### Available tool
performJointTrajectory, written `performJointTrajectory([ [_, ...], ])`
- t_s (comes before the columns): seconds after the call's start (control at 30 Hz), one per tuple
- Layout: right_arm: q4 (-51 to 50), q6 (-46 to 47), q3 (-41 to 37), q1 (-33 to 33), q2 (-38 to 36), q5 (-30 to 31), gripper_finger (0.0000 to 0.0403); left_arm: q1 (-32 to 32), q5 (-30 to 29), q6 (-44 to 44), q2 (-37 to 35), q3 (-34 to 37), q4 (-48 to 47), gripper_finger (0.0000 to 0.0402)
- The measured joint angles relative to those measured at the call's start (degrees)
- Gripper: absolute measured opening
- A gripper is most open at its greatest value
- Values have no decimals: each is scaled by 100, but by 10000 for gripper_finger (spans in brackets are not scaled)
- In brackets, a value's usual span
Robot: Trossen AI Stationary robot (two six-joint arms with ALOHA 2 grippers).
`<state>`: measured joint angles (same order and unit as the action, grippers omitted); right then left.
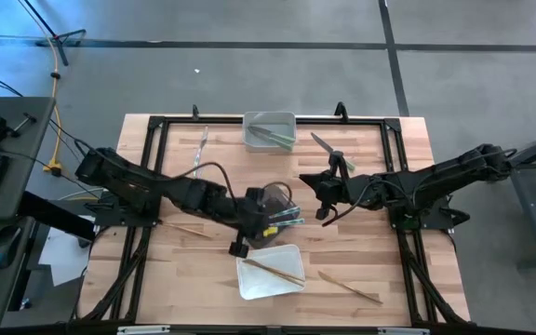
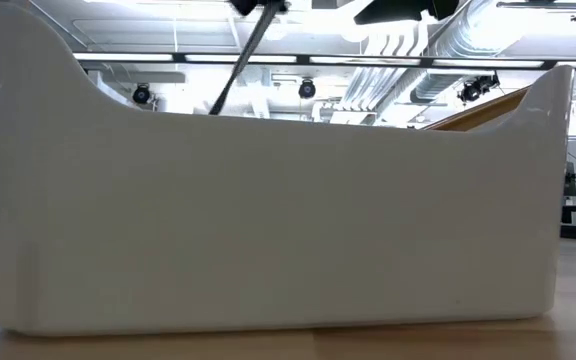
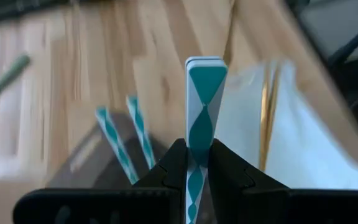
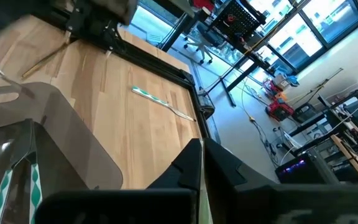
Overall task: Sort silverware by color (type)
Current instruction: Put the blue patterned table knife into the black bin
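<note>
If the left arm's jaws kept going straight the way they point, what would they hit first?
Probably the dark bin just ahead of the left gripper, which holds a teal-patterned utensil. Depth is unclear, and the right gripper lies beyond.

Two dark jointed arms, black cables, matte black fingers [image 3: 229,171].

Lying scattered: teal-patterned utensil [image 3: 205,99] standing upright between dark fingers, olive pair [image 1: 273,136] resting in far bin, tan ones [image 1: 350,287] lying near.
</note>
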<state>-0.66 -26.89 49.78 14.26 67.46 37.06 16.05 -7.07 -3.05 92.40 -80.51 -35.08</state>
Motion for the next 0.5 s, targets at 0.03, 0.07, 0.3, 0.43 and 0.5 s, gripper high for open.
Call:
performJointTrajectory([
  [0.03,0,27,0,0,0,-1,0,13,-137,2,92,1,-108,29],
  [0.07,-20,105,0,0,0,0,0,14,-310,0,179,4,-156,29],
  [0.3,-149,211,-2,0,2,0,0,-340,-923,-362,560,7,-309,29],
  [0.43,-224,246,-2,0,2,0,0,-535,-1247,-657,569,7,-266,29],
  [0.5,-244,246,-2,0,2,0,0,-624,-1399,-756,568,7,-267,29],
])
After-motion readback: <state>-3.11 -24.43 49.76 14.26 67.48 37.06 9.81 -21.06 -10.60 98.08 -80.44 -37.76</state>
